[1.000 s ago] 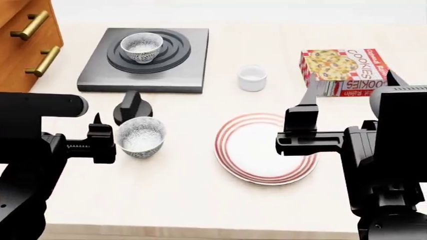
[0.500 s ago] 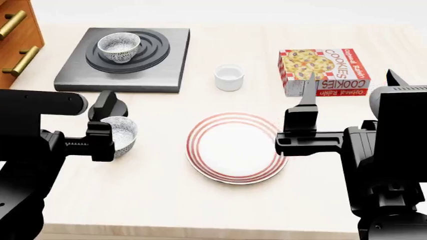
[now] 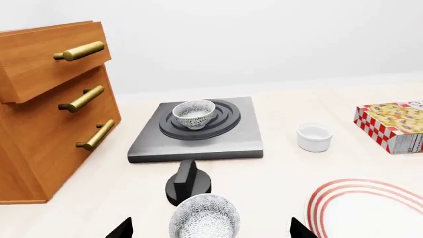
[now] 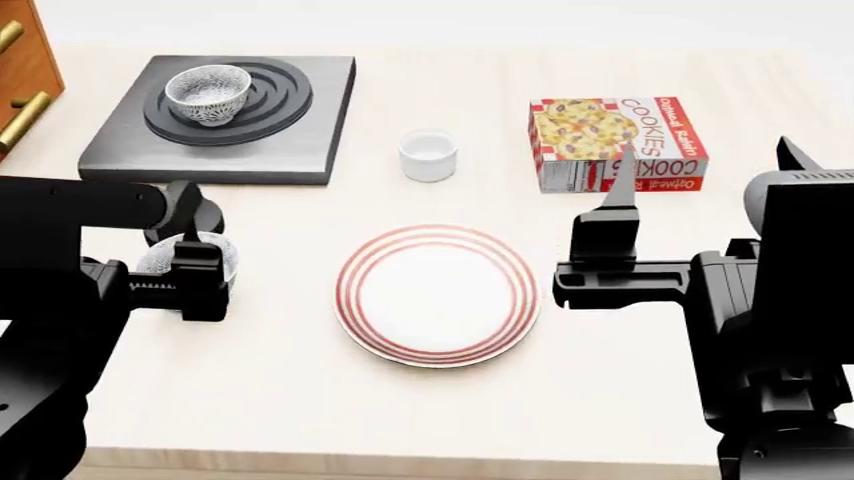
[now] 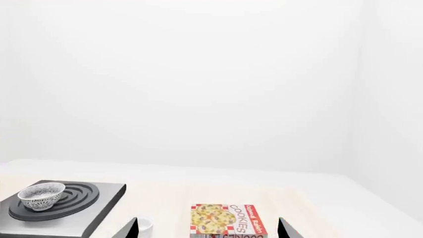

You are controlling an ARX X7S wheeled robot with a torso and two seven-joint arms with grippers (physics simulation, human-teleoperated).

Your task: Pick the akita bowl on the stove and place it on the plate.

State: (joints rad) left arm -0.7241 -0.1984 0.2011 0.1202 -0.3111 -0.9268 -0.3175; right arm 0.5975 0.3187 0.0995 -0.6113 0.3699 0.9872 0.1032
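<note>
- Head view: everything on the table has slid leftward across the frame since the earlier pictures, while both arms keep their places in it; judged from this, the base or torso is shifting sideways and the objects themselves have not been disturbed.
- Head view: akita bowl (image 4: 208, 93) sits upright on the stove (image 4: 280, 145) burner rings, untouched; plate (image 4: 438, 294) now lies near mid-frame, bare, between the two arms.
- Head view: twin bowl (image 4: 163, 258) is now largely hidden behind the left gripper (image 4: 200, 275), with the knob (image 4: 200, 215) just beyond it; cup (image 4: 429, 155) and cookie box (image 4: 617, 142) stand farther back.
- Head view: right gripper (image 4: 701, 160) hovers over the table near the cookie box, fingers spread, holding nothing.
- Left wrist view: two fingertips show well apart at the frame's edge, so the left gripper is open and empty; the twin bowl lies between them, possibly below rather than within reach.
- Left wrist view: the akita bowl on the stove lies straight ahead, beyond the knob and well apart.
- Right wrist view: both fingertips apart, nothing held; stove and akita bowl appear far off to one side.
- Implication: no grasp has begun; the left arm, nearer the stove, must pass over the twin bowl and knob to reach its target.
</note>
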